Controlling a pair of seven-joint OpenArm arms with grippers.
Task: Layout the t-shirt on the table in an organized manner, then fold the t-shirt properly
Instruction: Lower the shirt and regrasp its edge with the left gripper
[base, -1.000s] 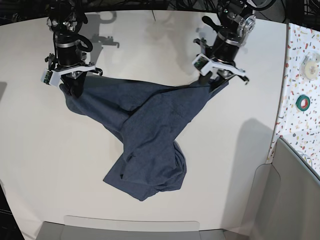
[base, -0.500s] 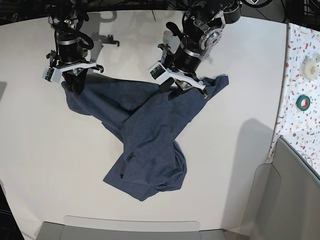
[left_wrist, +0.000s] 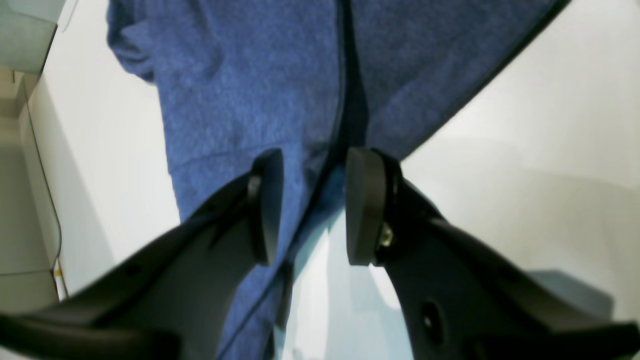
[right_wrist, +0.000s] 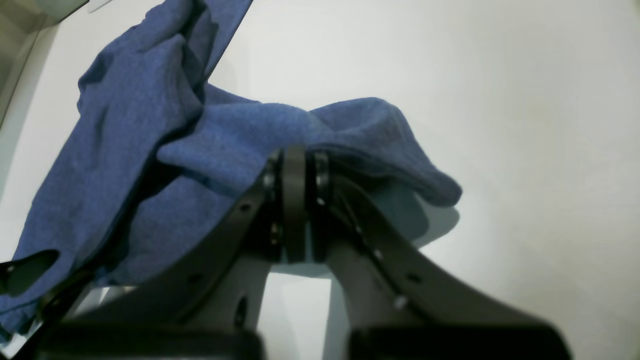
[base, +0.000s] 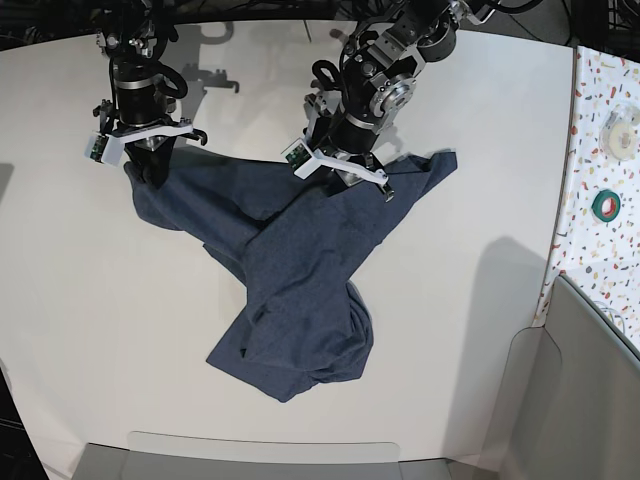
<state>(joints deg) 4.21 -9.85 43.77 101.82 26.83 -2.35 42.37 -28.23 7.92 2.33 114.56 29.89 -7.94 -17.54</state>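
Observation:
The dark navy t-shirt (base: 300, 280) lies crumpled on the white table (base: 80, 320), spread in a rough Y with a bunched heap at the front. My right gripper (base: 148, 172) is at the shirt's far left corner, shut on a fold of the fabric (right_wrist: 350, 125). My left gripper (base: 338, 185) hovers over the upper middle of the shirt, its jaws open. In the left wrist view its fingers (left_wrist: 265, 205) straddle a dark crease in the t-shirt (left_wrist: 240, 90) with nothing clamped between them. The shirt's right corner (base: 435, 165) lies loose on the table.
A speckled terrazzo strip (base: 600, 260) runs along the right edge, carrying a green tape roll (base: 606, 205) and a white roll (base: 622, 130). A grey bin (base: 590, 400) stands at the lower right. A grey panel (base: 260, 455) lines the front edge.
My left gripper has let go of the shirt's right corner and moved left over the shirt's middle. The released corner now rests on the table. The right arm has stayed put.

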